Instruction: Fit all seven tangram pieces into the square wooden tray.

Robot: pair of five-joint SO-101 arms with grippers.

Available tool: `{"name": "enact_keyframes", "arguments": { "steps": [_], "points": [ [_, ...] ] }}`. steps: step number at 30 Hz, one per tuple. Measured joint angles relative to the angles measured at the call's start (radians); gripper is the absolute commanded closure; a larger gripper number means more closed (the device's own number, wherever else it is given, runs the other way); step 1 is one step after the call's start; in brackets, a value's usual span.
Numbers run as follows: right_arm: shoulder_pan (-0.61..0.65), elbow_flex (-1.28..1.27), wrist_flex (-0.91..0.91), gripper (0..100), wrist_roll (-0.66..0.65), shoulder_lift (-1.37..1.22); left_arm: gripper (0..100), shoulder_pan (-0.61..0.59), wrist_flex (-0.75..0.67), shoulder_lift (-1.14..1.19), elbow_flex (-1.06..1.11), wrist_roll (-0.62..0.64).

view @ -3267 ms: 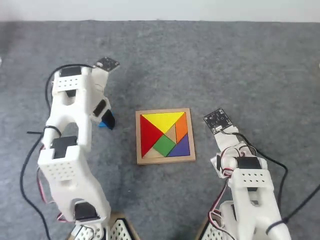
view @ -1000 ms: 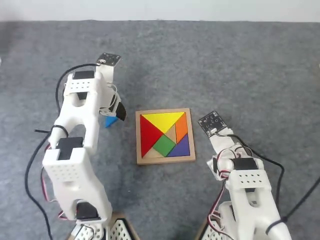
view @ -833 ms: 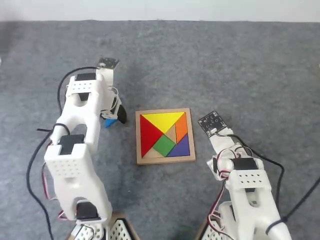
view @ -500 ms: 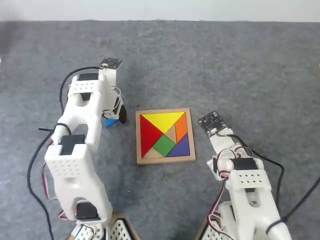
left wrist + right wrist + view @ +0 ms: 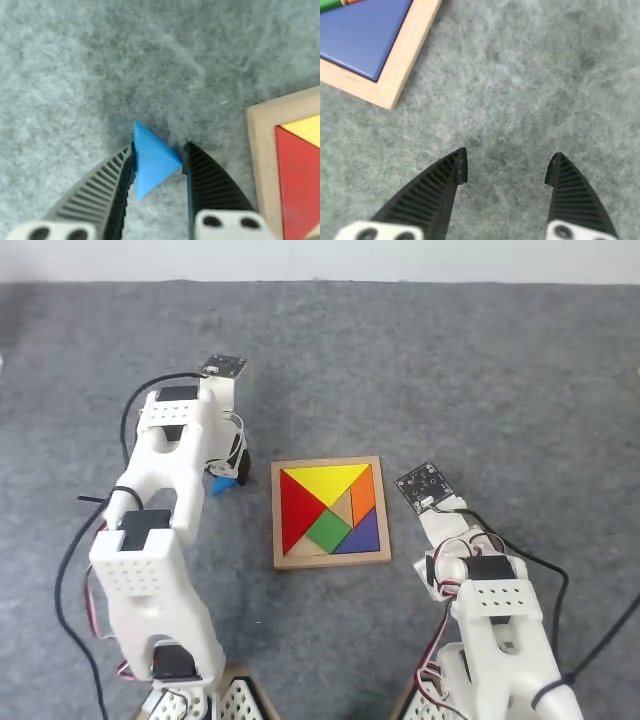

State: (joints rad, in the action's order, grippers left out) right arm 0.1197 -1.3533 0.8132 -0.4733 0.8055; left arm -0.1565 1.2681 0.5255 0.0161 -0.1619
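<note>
Left pincer point(image 5: 159, 150) should raise the blue triangle point(image 5: 151, 162) clear of the wooden tray point(image 5: 257, 150) rim, turn it to match a gap left inside, then lower it flat. It is clamped on the piece's two sides, just beside the tray on the grey tabletop point(image 5: 480, 370). Right pincer point(image 5: 509, 162) hangs spread wide, empty, near the tray's corner.

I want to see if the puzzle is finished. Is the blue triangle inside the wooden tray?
No, the blue triangle lies on the grey mat outside the tray, held in the left gripper.
</note>
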Motion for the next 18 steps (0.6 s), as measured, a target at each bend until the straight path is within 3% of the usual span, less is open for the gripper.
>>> {"name": "enact_keyframes", "arguments": {
  "steps": [6,12,18],
  "points": [
    [0.000,0.000,0.000,73.5,0.000,0.000,90,-0.002,0.018,-0.002,-0.018,0.002],
    [0.000,0.000,0.000,73.5,0.000,0.000,90,0.006,0.135,-0.051,-0.046,-0.018],
    [0.000,0.000,0.000,73.5,0.000,0.000,88,0.097,0.273,-0.196,-0.046,-0.049]
  ]
}}
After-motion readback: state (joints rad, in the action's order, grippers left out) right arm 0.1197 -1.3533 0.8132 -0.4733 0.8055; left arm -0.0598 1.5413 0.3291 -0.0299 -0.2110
